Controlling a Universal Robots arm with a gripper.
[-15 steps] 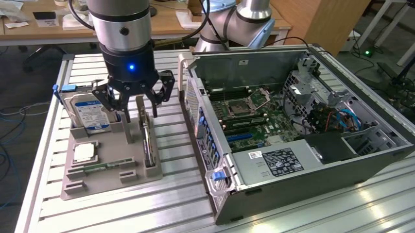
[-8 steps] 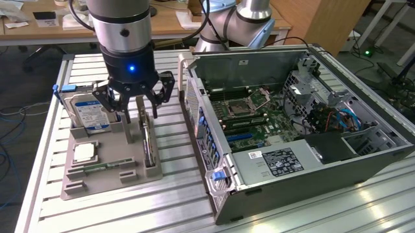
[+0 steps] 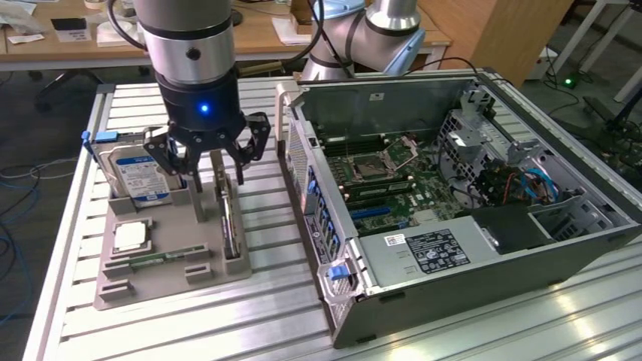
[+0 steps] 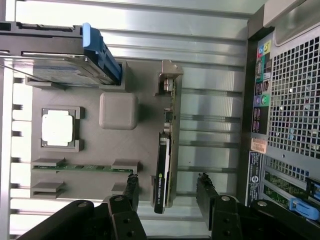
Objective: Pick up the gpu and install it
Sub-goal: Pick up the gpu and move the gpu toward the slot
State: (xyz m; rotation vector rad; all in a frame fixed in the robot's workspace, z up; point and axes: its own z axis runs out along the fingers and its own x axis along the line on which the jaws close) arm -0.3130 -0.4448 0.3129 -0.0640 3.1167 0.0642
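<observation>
Fingers (image 4: 131,189) are wide open, one on each side above the gpu (image 4: 164,167), holding nothing. The gpu stands on its edge in the grey tray (image 3: 165,286) on the table (image 3: 501,331), so it is not picked up yet and not in the open computer case (image 3: 452,188). A hard drive (image 3: 140,177) stands near in the same tray, and the computer case is close beside the gpu.

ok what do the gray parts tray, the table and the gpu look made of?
parts tray: matte gray plastic, possibly 3D-printed; dull, uniform, blocky slots.
table: likely bare aluminium profile; bright grooved slats with glare.
gpu: thin circuit board edge-on, dark plastic-looking face; bracket end looks like dull metal.
</observation>
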